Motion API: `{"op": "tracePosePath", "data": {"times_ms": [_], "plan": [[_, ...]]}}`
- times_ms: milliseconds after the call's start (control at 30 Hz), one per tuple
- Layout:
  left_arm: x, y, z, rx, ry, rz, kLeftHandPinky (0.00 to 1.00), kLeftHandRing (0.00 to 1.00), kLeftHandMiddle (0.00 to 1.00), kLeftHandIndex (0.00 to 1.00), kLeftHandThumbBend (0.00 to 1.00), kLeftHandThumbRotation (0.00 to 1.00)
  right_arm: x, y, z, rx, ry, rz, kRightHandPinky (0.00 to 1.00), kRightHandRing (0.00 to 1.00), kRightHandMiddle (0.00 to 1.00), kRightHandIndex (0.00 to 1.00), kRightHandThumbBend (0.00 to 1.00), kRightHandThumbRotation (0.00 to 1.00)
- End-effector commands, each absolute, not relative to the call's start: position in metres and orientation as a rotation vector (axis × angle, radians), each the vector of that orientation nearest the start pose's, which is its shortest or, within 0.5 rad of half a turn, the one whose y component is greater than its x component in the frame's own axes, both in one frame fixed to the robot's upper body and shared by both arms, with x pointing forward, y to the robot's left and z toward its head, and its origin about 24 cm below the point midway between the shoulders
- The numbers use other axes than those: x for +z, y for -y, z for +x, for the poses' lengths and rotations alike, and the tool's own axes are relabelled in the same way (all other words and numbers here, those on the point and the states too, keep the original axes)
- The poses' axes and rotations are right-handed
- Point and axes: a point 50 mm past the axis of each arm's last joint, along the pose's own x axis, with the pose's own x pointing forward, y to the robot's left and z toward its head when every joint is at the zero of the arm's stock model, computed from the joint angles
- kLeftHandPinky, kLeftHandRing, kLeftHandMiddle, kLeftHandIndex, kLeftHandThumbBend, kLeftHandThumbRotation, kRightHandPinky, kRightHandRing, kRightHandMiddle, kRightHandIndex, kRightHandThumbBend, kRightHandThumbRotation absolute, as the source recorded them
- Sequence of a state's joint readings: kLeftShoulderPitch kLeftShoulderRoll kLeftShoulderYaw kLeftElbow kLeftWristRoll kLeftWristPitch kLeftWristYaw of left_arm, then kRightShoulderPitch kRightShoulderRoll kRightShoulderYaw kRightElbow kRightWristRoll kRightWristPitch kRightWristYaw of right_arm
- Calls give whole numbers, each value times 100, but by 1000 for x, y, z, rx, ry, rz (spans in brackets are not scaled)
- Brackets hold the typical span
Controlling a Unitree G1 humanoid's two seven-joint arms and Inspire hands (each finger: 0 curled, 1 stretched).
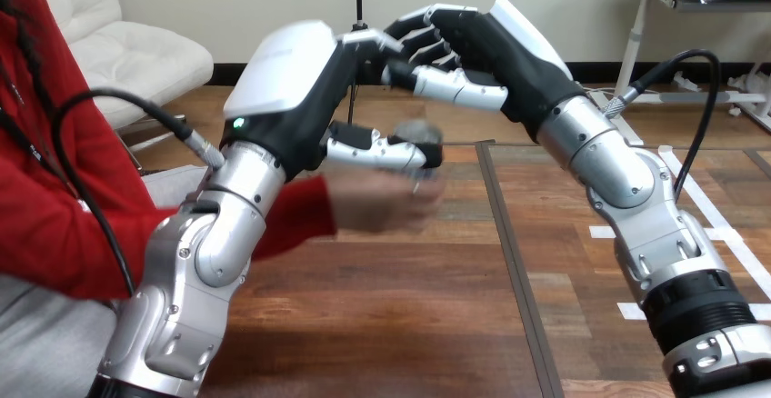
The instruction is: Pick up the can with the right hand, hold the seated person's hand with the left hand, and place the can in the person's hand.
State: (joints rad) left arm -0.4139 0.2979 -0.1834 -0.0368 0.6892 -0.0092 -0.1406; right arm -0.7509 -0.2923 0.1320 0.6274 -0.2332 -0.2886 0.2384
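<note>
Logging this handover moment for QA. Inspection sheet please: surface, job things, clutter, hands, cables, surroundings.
surface: wooden table, dark seam running front to back, white tape marks at right.
job's things: can, blurred, at the person's hand, off the table; how it sits there cannot be told.
clutter: nothing seen.
hands: left hand over the person's hand, grip cannot be told; right hand just above the can, apparently apart from it, fingers relaxed, holding nothing.
cables: nothing seen lying on the table.
surroundings: person seated at the view's left, red sleeve reaching in under the left hand.
</note>
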Motion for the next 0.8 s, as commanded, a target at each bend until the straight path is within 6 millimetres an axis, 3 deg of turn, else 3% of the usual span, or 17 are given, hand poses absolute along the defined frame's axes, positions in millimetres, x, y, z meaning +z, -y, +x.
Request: {"op": "tracePosePath", "data": {"times_ms": [0,767], "plan": [[166,-123,309,-215,469,1037,60,71,72,70,100,50,159,147,373,369,369,-637,60,69,71,74,97,100],[158,-128,301,-247,439,1040,70,75,76,73,100,60,150,160,368,354,369,-593,60,74,76,79,100,100]]}}
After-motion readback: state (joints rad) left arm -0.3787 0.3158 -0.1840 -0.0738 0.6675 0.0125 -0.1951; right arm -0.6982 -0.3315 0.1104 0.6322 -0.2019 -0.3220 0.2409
